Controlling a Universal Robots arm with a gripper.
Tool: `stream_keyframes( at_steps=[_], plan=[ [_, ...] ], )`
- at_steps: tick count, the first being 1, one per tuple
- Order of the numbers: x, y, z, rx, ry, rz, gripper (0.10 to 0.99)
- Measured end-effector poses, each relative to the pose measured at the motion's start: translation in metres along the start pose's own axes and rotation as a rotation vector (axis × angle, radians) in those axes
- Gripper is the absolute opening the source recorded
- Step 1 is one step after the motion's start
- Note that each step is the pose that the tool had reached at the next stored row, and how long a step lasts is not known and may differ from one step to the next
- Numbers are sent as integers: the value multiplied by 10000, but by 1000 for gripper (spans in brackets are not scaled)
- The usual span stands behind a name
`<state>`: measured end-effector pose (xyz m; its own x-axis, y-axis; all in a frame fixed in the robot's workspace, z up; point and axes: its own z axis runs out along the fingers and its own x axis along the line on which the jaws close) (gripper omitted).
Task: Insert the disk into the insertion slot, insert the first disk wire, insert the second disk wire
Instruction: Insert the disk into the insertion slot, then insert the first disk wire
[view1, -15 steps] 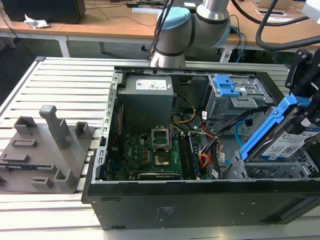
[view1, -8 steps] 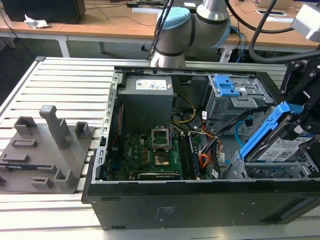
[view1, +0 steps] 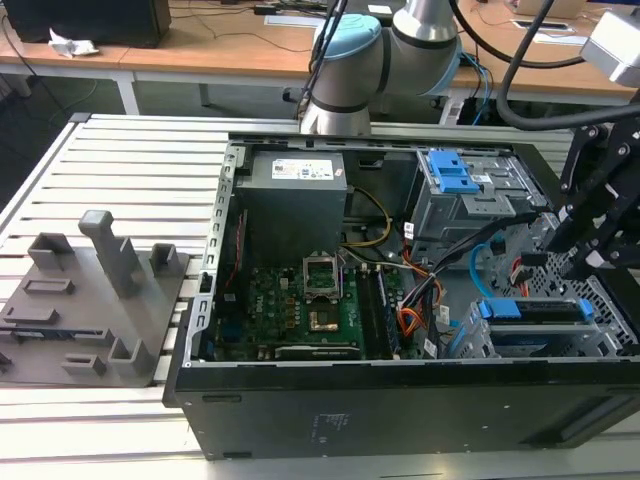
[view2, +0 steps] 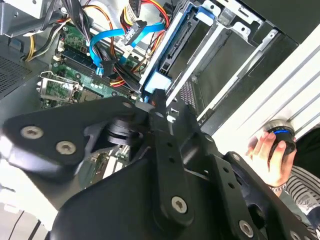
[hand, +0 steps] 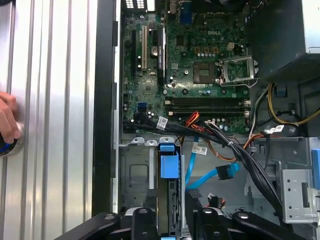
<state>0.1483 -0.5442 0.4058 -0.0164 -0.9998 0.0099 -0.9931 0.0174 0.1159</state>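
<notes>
The long black side wall of the open computer case (view1: 400, 410) lies nearest in the exterior view, on a slatted metal table (view1: 100, 160). By the table's near edge, toward the exterior view's left, sits a grey moulded fixture block (view1: 90, 300) (right beside the case). Just inside the case's near corner on the exterior view's right, the disk (view1: 533, 309) stands on edge in the insertion slot (view1: 575, 345), with the blue carrier's edge on top. The gripper (view1: 592, 245) hangs over that corner, pointing down. In the first wrist view its black body straddles the carrier, but I cannot tell whether it clamps the disk or stands clear of it. A loose blue cable (view1: 478, 262) and a bundle of black and orange wires (view1: 412, 318) crowd the space between the slot and the motherboard (view1: 300, 305). Farther back are the grey power supply (view1: 295, 195) and the taller cage (view1: 480, 205) with its blue latch (view1: 450, 172). The arm (view1: 350, 60) rises beyond the case's far edge. In the second wrist view a person's hand (view2: 265, 152) rests on a blue-ringed knob (view2: 281, 134) on the table beside the case.
</notes>
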Motion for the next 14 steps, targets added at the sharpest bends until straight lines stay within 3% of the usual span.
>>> stream_keyframes(
  at_steps=[4,14],
  plan=[
    [1,0,7,0,0,0,118],
    [3,0,24,0,-1,1,106]
  ],
)
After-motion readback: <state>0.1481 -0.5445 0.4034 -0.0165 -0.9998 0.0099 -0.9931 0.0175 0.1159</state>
